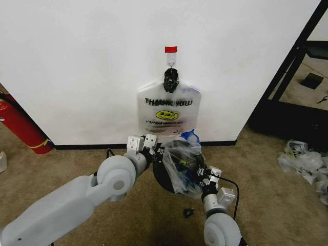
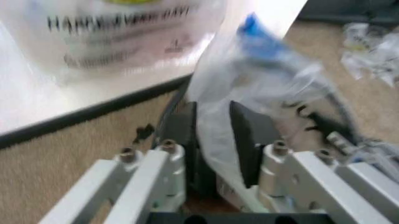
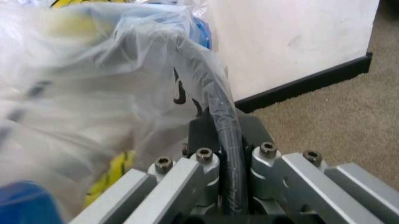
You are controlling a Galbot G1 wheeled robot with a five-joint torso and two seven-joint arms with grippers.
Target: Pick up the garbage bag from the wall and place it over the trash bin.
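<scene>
The left gripper stands open astride the bag at the bin's far left rim. That bag drapes over the bin below the wall, where another bag hangs. The right gripper is clamped on bag and rim.

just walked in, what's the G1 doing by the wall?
It is fitting a garbage bag over the black trash bin on the carpet by the wall. The right gripper is shut on the bag's edge along the bin's rim. The left gripper is at the opposite side with its jaws parted around a fold of bag plastic. The bag is bunched over the bin, not spread out. Another "THANK YOU" bag hangs from the hook under red tape.
</scene>
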